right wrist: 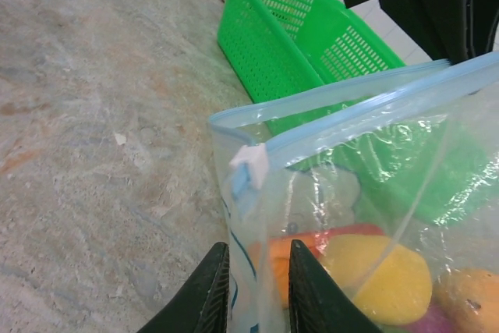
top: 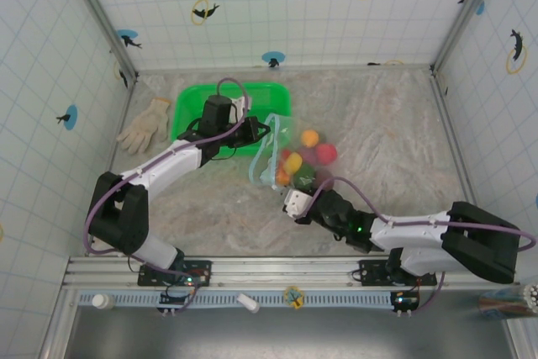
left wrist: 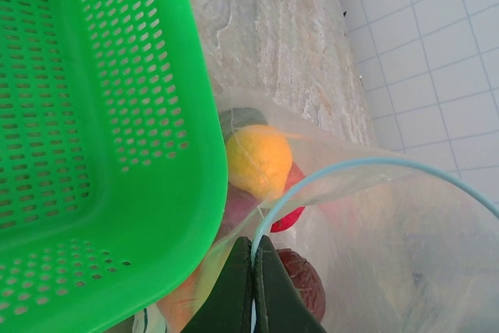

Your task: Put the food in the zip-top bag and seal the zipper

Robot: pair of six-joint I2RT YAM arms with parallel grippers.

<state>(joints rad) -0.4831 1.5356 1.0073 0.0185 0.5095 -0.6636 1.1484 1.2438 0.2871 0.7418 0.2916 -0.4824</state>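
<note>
Left claw [left wrist: 254,243] is pinching the zipper [left wrist: 351,163], its two dark fingers pressed together on the light-blue strip with no gap showing. Right claw [right wrist: 257,253] is standing narrowly parted, one finger on each side of the near edge of the bag [right wrist: 351,216]; whether its pads are touching the film cannot be told.

In the overhead view the bag is lying at the middle of the table [top: 395,115], with the green basket [top: 189,98] at its 10 o'clock and a pale glove [top: 145,126] at the basket's 9 o'clock. The bag is showing as clear, crinkled film with a pale blue print. Its zipper is curving in an open arc in the left wrist view and running straight in the right wrist view, where a small white-and-blue slider tab [right wrist: 248,168] is sitting at the corner.

The food [top: 307,157] is clustering at the bag's 3 o'clock side: yellow, orange, pink, red and green rounded pieces. Through the film a yellow piece [left wrist: 257,160] is resting above a red one and a maroon one. Whether every piece is lying inside cannot be told.
</note>
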